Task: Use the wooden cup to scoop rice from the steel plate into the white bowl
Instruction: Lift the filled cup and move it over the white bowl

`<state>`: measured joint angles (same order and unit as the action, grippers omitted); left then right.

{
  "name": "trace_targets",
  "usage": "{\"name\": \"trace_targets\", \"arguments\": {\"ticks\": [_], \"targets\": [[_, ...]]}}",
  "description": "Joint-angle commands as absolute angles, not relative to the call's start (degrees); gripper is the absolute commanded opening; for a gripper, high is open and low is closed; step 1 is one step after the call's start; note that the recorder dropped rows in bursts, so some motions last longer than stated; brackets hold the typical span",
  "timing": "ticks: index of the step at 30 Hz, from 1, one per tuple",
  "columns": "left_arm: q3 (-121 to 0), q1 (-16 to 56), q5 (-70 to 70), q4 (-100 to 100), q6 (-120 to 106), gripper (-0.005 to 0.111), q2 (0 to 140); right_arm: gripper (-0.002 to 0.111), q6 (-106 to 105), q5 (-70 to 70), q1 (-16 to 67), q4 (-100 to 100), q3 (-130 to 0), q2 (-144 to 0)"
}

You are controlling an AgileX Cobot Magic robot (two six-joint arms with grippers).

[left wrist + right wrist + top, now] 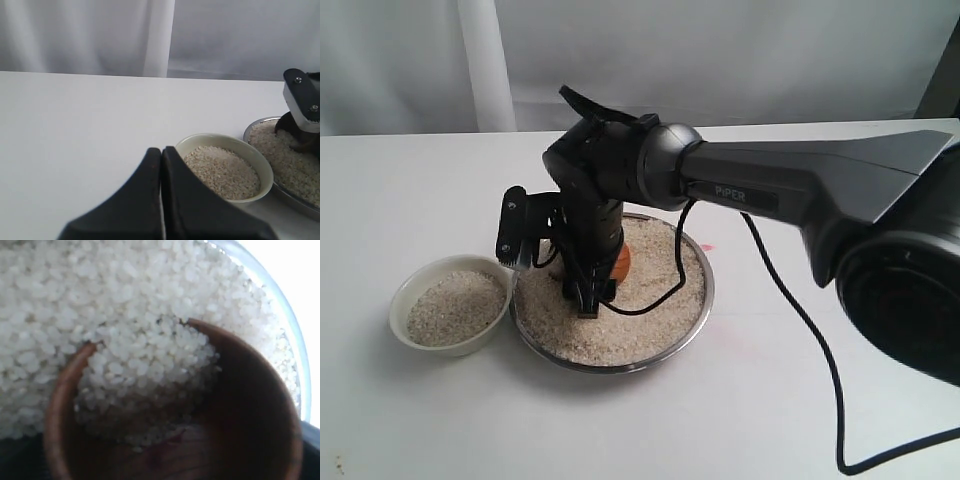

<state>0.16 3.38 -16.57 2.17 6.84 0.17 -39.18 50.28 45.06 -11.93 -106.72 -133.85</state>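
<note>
The steel plate [706, 288] sits mid-table, heaped with rice [655, 290]. My right gripper [599, 291] reaches down into it from the right and is closing on the wooden cup [621, 262]. Up close, the wooden cup [250, 405] lies tipped with its mouth pushed into the rice [100, 300], and grains fill its inside; the plate's rim [295, 340] runs just beyond it. The white bowl [402, 298] stands left of the plate, holding rice. My left gripper [161, 150] is shut and empty, well away from the white bowl [200, 139] and the steel plate [300, 207].
A black cable [810, 330] trails from the right arm across the white table to the front right. A small camera bracket [517, 228] hangs off the right wrist above the gap between bowl and plate. White curtains back the table.
</note>
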Motion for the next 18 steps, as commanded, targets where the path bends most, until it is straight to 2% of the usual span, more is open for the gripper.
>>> {"name": "trace_targets", "arguments": {"ticks": [1, 11, 18], "targets": [[0.0, 3.6, -16.4, 1.9, 7.1, 0.000, 0.0, 0.000, -38.9, 47.6, 44.7, -9.8, -106.5, -131.5], [0.0, 3.6, -16.4, 1.9, 7.1, 0.000, 0.0, 0.000, -38.8, 43.5, 44.5, -9.2, -98.6, -119.7], [0.0, 3.6, -16.4, 1.9, 7.1, 0.000, 0.0, 0.000, -38.8, 42.8, 46.4, -9.0, -97.9, -118.9]]}}
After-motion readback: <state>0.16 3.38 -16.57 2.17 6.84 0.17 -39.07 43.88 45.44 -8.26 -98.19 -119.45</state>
